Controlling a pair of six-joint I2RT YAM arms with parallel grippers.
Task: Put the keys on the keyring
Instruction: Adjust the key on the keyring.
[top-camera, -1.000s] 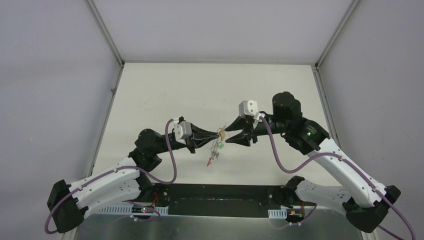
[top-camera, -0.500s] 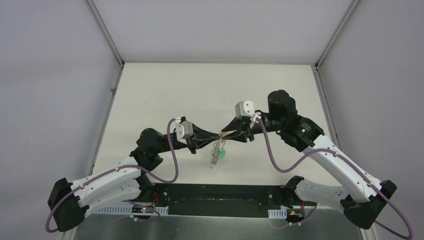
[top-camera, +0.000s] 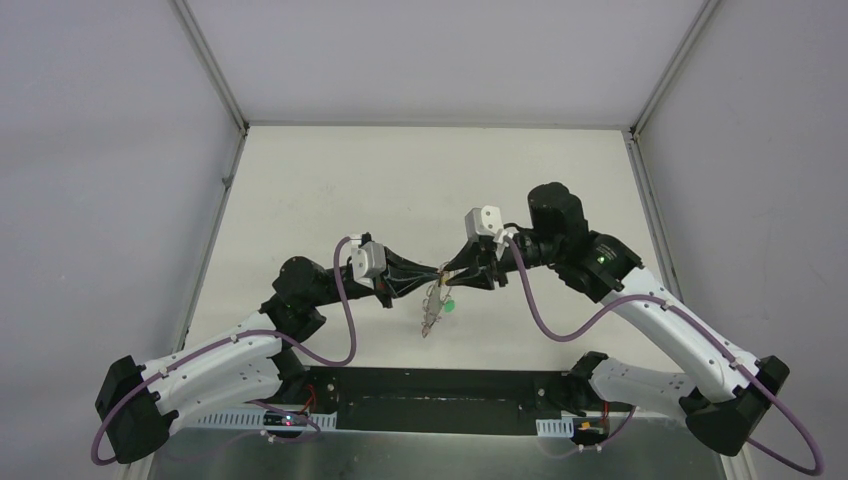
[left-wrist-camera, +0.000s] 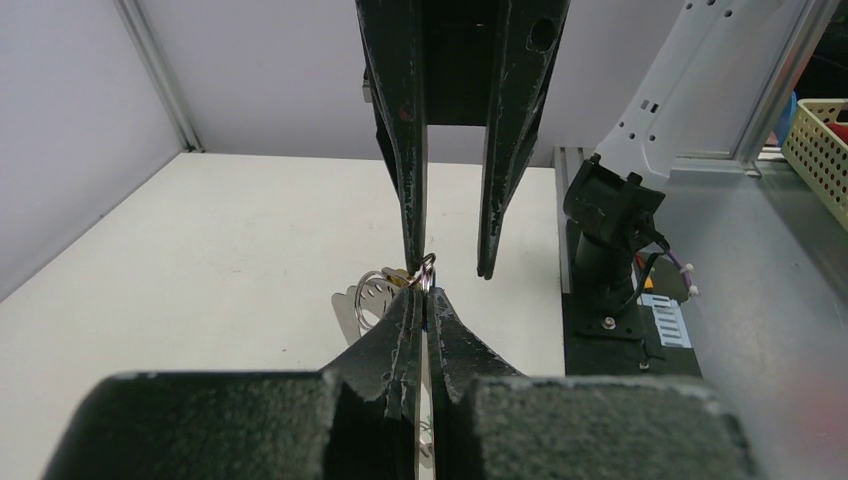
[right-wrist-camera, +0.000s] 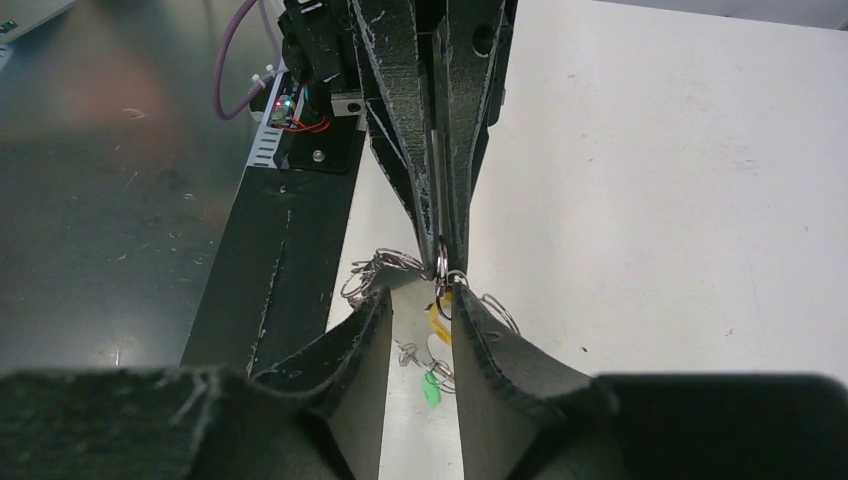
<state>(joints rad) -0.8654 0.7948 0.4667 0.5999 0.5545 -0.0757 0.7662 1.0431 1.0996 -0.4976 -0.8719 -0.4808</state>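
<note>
My left gripper (top-camera: 438, 271) is shut on the thin silvery keyring (left-wrist-camera: 428, 271), held above the table; a small loop of it sticks out past the tips. The keys (top-camera: 433, 310) dangle below it in a bunch, with a yellow tag (right-wrist-camera: 440, 320) and a green tag (right-wrist-camera: 431, 389); the black tag does not show. More wire loops (right-wrist-camera: 378, 268) hang to the side. My right gripper (top-camera: 452, 272) is open and faces the left one tip to tip. One right fingertip (right-wrist-camera: 458, 296) touches the loop; the other stands apart.
The white table (top-camera: 330, 190) lies below, with grey walls on three sides. The black base plate (top-camera: 440, 385) and the arm mounts are at the near edge, close under the hanging keys. A yellow mesh basket (left-wrist-camera: 822, 140) stands off the table's side.
My right gripper has closed a little at the left gripper's tips. The key bunch swung slightly. The left arm has barely moved.
</note>
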